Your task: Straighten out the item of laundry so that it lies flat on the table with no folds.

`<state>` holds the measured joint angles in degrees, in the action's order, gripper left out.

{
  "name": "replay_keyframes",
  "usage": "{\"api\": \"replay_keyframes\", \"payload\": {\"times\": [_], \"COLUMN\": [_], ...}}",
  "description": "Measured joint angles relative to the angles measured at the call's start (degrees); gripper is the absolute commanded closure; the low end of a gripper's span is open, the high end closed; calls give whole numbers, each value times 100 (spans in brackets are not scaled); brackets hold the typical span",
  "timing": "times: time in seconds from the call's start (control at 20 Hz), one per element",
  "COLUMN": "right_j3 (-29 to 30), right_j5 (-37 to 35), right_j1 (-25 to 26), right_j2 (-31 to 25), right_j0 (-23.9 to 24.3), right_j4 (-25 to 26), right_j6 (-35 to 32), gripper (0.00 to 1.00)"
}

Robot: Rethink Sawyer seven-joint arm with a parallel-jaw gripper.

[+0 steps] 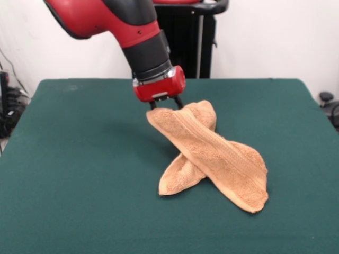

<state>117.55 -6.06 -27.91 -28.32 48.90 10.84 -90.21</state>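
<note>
The orange-tan towel (212, 153) is bunched into two crossing folds on the dark green table (79, 159). One long fold runs from its raised upper end down to the right front, and a second fold crosses under it toward the left front. My gripper (165, 106) is shut on the towel's upper left end, holding that end lifted a little off the table while the rest rests on the cloth. The fingertips are mostly hidden by the fabric and the red wrist housing.
The red and black arm (132, 32) comes down from the upper left over the table's far middle. A black stand (190, 37) rises behind the table's far edge. Dark equipment shows past the table's left and right edges.
</note>
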Motion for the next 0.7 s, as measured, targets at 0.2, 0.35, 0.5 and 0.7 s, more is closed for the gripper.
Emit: {"api": "replay_keyframes", "payload": {"times": [0.2,0.35,0.5,0.7], "right_j3": [52,92,130,182], "right_j5": [-1,-2,-2,-2], "right_j1": [-337,-488,-587,-605], "right_j2": [-15,-31,-75,-196], "right_j0": [8,64,128,201], "right_j4": [155,257,421,547], "right_j6": [0,0,0,0], "gripper": [0,0,0,0]}}
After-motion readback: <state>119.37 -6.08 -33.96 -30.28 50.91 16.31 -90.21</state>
